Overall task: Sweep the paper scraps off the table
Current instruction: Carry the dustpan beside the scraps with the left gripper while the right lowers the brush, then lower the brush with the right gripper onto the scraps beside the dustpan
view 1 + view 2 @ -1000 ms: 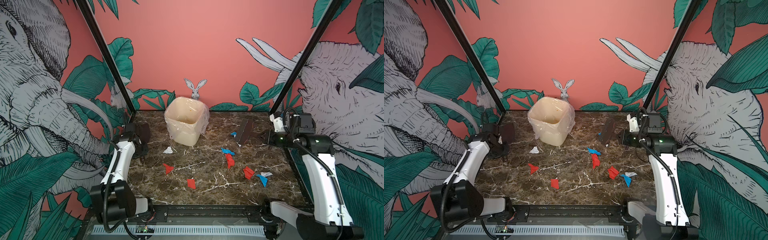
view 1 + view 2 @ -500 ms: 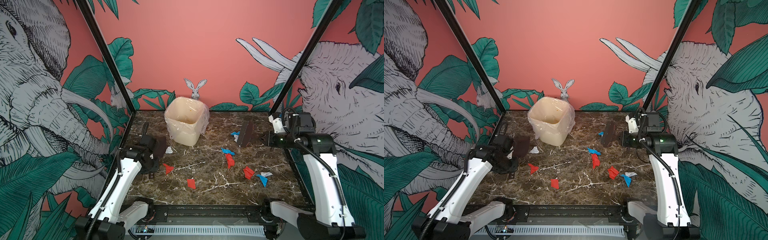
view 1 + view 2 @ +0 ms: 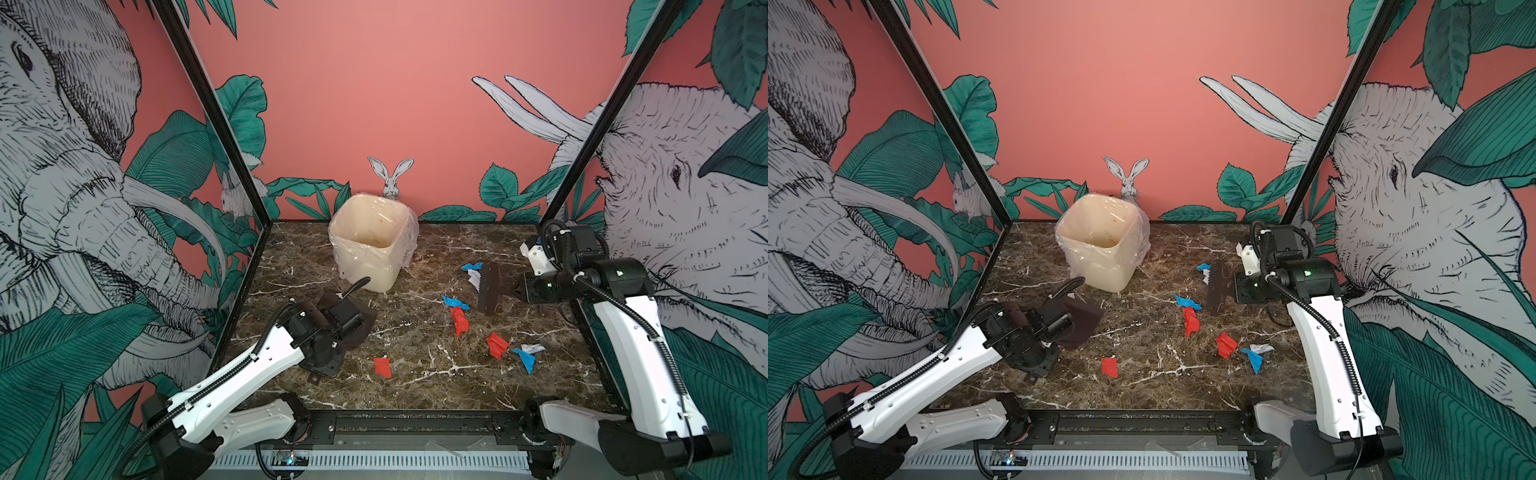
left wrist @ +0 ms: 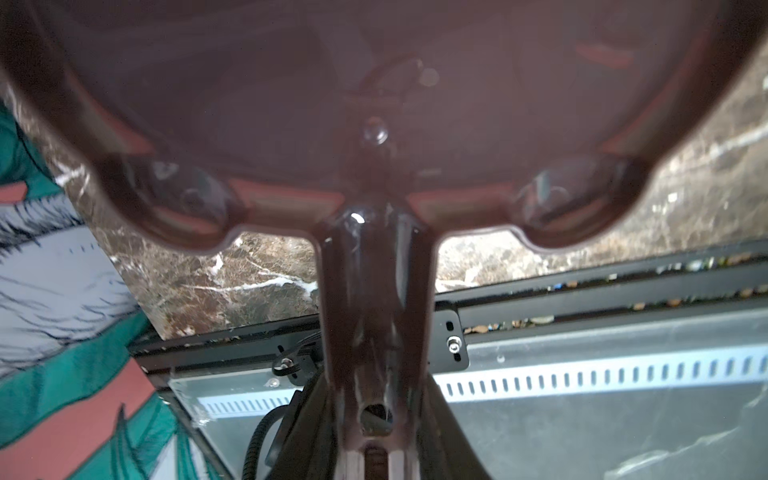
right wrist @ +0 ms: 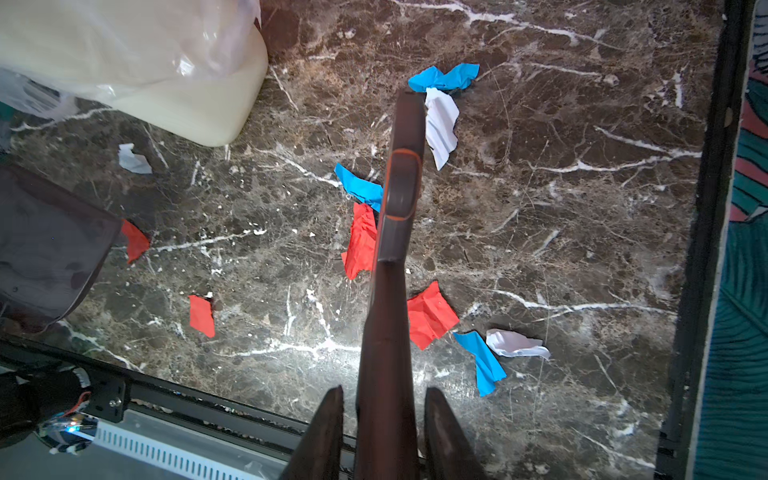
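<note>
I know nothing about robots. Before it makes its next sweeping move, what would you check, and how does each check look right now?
1. Grip on the brush: ok, the right fingers are clamped on its handle.
2. Grip on the dustpan: ok, the left fingers hold its handle.
3. Lip of the dustpan flat on the table: cannot tell.
4. All paper scraps in the brush's path: not ok; a red, a blue and a white piece lie nearer the front edge, past the brush's end.
5. The bin upright and open: ok.
</note>
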You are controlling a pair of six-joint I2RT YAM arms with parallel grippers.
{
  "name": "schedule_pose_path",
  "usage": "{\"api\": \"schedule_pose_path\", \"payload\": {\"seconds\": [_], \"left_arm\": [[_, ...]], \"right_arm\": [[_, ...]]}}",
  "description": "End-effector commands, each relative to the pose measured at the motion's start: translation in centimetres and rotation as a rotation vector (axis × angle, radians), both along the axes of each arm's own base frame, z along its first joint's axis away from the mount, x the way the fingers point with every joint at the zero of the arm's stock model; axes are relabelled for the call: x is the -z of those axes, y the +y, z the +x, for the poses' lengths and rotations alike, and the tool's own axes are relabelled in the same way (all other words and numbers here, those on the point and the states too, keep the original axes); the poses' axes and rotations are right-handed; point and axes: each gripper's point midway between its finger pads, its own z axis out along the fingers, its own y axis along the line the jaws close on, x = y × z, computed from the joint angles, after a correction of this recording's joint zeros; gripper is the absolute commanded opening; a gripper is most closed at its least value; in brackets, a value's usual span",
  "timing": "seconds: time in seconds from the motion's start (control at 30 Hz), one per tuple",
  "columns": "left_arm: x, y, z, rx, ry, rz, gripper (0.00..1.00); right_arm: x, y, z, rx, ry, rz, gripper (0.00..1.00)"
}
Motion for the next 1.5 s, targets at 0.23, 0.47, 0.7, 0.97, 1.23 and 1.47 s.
{"api": "schedule_pose_path", "payload": {"seconds": [0.23, 0.47, 0.7, 0.97, 1.23, 1.47], "left_arm": [[0.5, -8.8, 0.7, 0.368, -0.008, -0.025, 0.00], [1.5, -13.0, -0.2, 0.568, 0.067, -0.084, 0.00], [2.8, -15.1, -0.3, 0.672, 0.129, -0.087, 0.00], [3.9, -16.5, -0.6, 0.797, 0.187, -0.098, 0.00], [4.0, -16.2, -1.9, 0.849, 0.247, -0.126, 0.00], [3.9, -16.3, -1.8, 0.872, 0.246, -0.117, 0.00]], "right_arm": [[1.8, -2.9, -2.6, -0.018, 0.111, -0.282, 0.00], [2.7, -4.0, -3.1, -0.008, 0.174, -0.392, 0.00], [2.7, -4.8, -2.6, 0.044, 0.206, -0.443, 0.00], [4.8, -4.1, -1.8, 0.040, 0.280, -0.459, 0.00], [6.7, -3.0, -0.3, -0.002, 0.278, -0.459, 0.00], [8.5, -2.2, -0.7, -0.031, 0.317, -0.436, 0.00]]}}
